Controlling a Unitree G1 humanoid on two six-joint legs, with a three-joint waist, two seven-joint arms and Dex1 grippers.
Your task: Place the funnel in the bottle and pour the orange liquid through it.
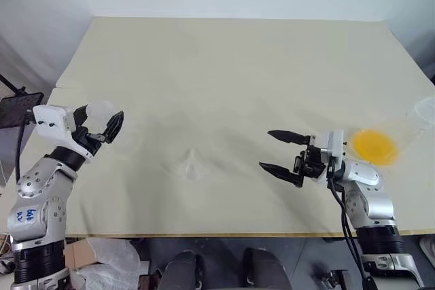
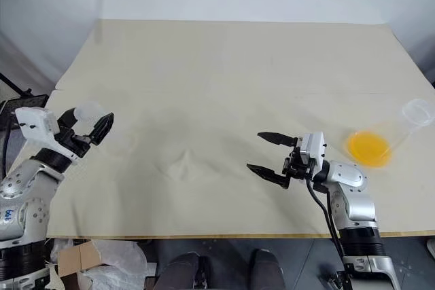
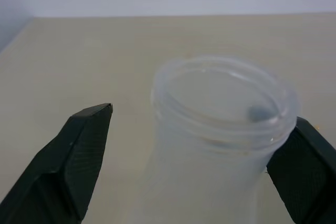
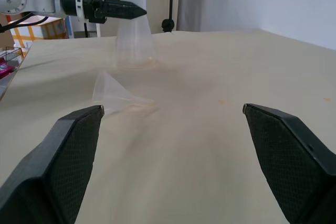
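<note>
Left eye view shows the left gripper [image 1: 107,129] at the left edge of the frame, its fingers apart on either side of the neck of the bottle [image 3: 220,145], which stands upright on the table [image 1: 224,66]. Whether they touch it cannot be told. The funnel [image 1: 192,166] lies on its side at lower centre. At lower right, the right gripper [image 1: 277,150] hangs empty, fingers wide apart. Behind it, at the right edge, an upright clear vessel [image 1: 414,123] holds the orange liquid [image 1: 374,145].

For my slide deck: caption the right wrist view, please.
Open right gripper faces the funnel lying on the table; beyond, the left gripper brackets the bottle.
</note>
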